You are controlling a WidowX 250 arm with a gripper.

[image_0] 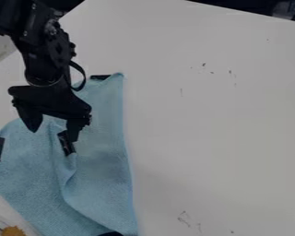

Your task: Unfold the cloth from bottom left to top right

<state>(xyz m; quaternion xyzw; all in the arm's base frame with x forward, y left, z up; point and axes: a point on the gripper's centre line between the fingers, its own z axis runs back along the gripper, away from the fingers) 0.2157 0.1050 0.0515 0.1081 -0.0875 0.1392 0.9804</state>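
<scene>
Over the cloth [103, 170], the gripper [54, 134] gapes wide.

Surface [236, 138], one, white, bearing small dark marks [203, 65] right of upper centre and thin scribble-like marks [184, 218] near the bottom. Orange-yellow item [13, 231], one, bottom left corner, cut off by the edge, kind unclear. Greyish object [286, 9], one, top right, against a dark area beyond the surface, indistinct.
</scene>
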